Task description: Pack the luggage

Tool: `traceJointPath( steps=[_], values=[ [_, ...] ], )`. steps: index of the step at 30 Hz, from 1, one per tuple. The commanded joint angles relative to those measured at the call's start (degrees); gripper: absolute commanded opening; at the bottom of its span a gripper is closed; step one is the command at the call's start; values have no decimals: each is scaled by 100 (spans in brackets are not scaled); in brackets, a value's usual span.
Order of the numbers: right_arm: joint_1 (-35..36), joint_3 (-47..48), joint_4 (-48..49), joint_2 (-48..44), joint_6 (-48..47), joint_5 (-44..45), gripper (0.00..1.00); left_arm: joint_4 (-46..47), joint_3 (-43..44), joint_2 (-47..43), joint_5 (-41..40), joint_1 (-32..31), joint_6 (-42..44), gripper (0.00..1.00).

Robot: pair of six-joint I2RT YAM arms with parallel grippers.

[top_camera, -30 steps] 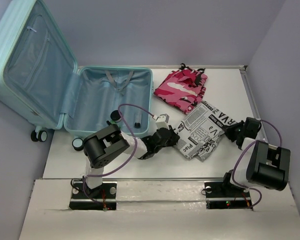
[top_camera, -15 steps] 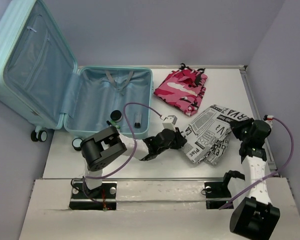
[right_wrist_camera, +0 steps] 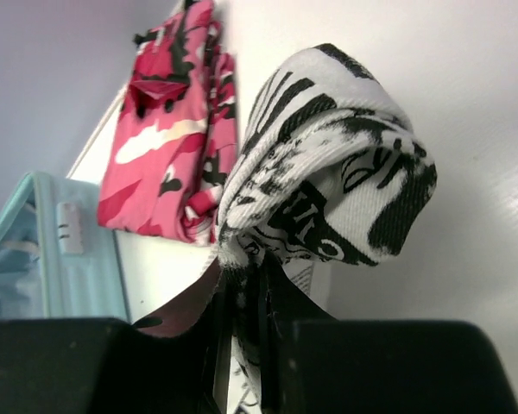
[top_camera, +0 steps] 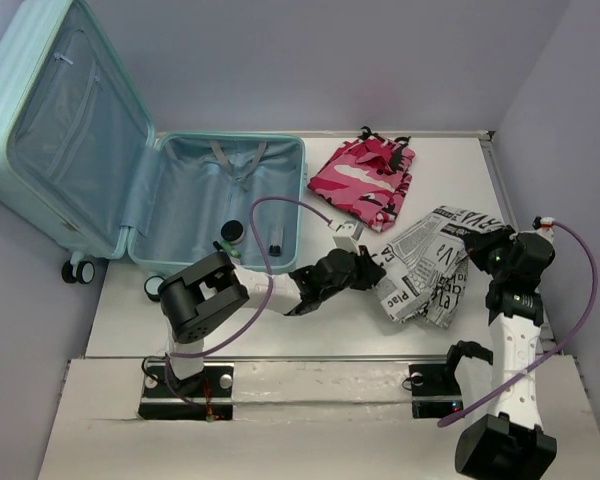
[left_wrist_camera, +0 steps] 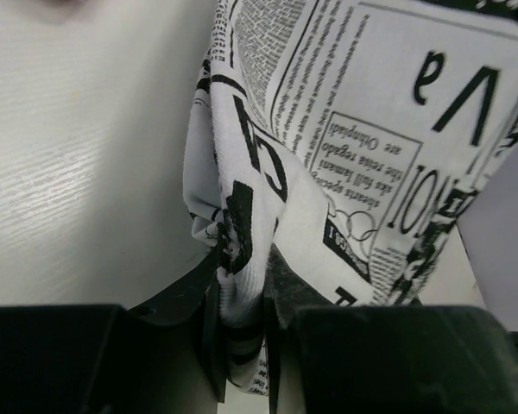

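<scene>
Pinching the newsprint cloth (top_camera: pixel 427 275), left gripper (top_camera: pixel 372 272) and right gripper (top_camera: pixel 480 246) hold opposite edges; the suitcase (top_camera: pixel 185 195) lies at nine o'clock, nearer the left one.

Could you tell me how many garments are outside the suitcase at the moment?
2. The newspaper-print garment is pinched by the left gripper and the right gripper, right of the luggage; the pink camouflage garment lies on the table farther back. Folds could hide another.
</scene>
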Motion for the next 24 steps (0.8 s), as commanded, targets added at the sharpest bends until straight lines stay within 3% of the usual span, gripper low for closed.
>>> traceJointPath(
  steps=[1,10,15,17,20,21,22,24],
  values=[
    [5,676,418,-202,-148,-683,7,538,267,242,100,-59,-88,6],
    [603,1509,1120,-238,-323,-1693,7,775,224,577,144,-164,-299,8],
    [1041,1836,1499,-27,-288,-2273,7,1275,-83,419,136,-173,-343,33],
    [1524,2029,1508,113,-349,-2196,7,1451,-294,156,31,-164,-273,45],
    [2435,2476,1447,429,-507,-1924,7,1505,-681,-483,-337,-164,-37,54],
    [2692,2608,1438,535,-551,-1923,7,1505,-795,-678,-461,-164,51,60],
    [3225,2749,1420,632,-656,-1722,7,1453,-1014,-1089,-723,-164,217,75],
    [3738,3180,1429,965,-780,-1345,7,1294,-1269,-1583,-1006,-164,350,87]
  ],
)
